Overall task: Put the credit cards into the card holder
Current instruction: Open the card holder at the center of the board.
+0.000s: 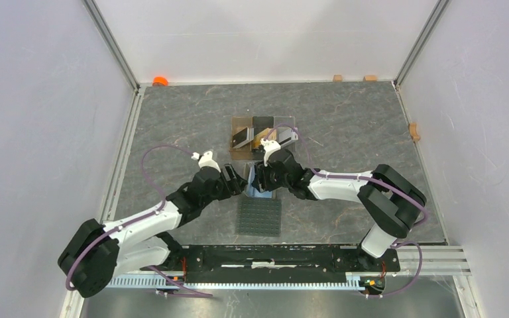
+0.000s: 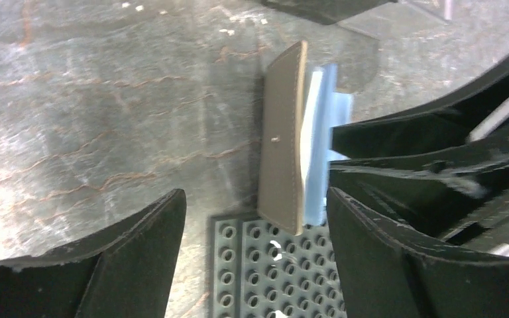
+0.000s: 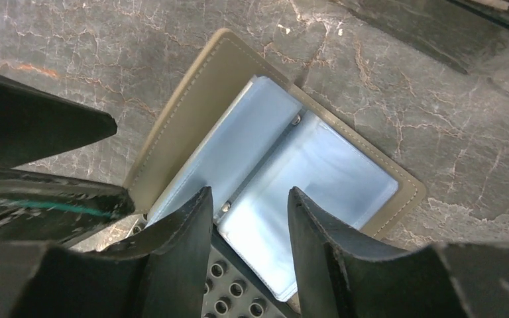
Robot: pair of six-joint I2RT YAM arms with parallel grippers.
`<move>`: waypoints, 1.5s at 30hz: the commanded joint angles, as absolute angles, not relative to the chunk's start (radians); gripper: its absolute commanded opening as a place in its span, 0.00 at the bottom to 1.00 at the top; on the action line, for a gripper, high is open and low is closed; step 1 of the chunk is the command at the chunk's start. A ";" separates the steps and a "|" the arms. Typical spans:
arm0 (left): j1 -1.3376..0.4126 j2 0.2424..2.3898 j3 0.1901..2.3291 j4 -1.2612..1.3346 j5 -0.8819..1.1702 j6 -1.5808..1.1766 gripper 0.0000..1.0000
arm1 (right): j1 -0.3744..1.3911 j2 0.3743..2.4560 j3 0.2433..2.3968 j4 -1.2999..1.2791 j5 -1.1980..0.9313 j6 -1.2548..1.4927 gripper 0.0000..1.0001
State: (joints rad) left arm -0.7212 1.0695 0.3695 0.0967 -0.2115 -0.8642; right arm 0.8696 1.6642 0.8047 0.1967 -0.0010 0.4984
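At the centre of the table (image 1: 351,132), the card holder (image 3: 192,119) is lying open, its bluish pockets showing no cards. The left claw (image 2: 252,199) beside it and the right claw (image 3: 250,195) above it are hovering spread and empty, while the credit cards (image 1: 258,138) are sitting in the clear stand (image 1: 241,122) beyond, so seemingly all the loading is remaining.

The left arm (image 1: 139,222) and right arm (image 1: 341,185) are white-shelled with black joints (image 1: 391,199) and looping purple cables (image 1: 143,164).

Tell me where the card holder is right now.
The card holder lies open in the middle of the top view, between the left pincer and right pincer, its near edge over the studded mat, the clear card stand just beyond.
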 commanded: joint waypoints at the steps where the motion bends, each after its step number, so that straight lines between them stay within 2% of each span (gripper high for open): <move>1: -0.662 1.060 0.479 0.045 -0.026 -0.718 0.86 | 0.869 1.651 0.820 0.196 -0.039 0.440 0.51; 6: -0.524 1.179 0.544 0.043 0.172 -0.669 0.94 | 0.869 1.666 0.847 0.184 -0.060 0.409 0.54; 10: -0.495 1.292 0.576 0.117 0.305 -0.673 0.95 | 0.868 1.675 0.861 0.183 -0.071 0.401 0.54; 17: -0.495 1.364 0.590 0.167 0.333 -0.679 0.94 | 0.867 1.684 0.879 0.181 -0.084 0.399 0.56; 19: -0.494 1.380 0.604 0.130 0.315 -0.656 0.87 | 0.866 1.685 0.880 0.178 -0.083 0.395 0.56; 25: -0.495 1.401 0.641 0.021 0.253 -0.597 0.50 | 0.861 1.647 0.888 0.135 -0.081 0.377 0.57; 29: -0.495 1.413 0.662 -0.015 0.260 -0.599 0.32 | 0.841 1.583 0.902 0.060 -0.071 0.343 0.64; 31: -0.496 1.416 0.674 -0.040 0.257 -0.599 0.30 | 0.819 1.548 0.920 0.005 -0.061 0.319 0.67; 39: -0.495 1.422 0.715 -0.084 0.251 -0.589 0.08 | 0.655 1.478 1.073 -0.214 0.020 0.218 0.87; 42: -0.494 1.426 0.719 -0.070 0.264 -0.606 0.02 | 0.587 1.544 1.180 -0.275 0.008 0.185 0.89; 45: -0.496 1.430 0.720 -0.057 0.276 -0.618 0.02 | 0.520 1.617 1.252 -0.288 -0.011 0.172 0.89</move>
State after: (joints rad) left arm -0.4950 1.4189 0.6811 -0.0769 0.2630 -0.6262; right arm 0.5838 1.5379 1.1549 -0.2211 -0.0151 0.2272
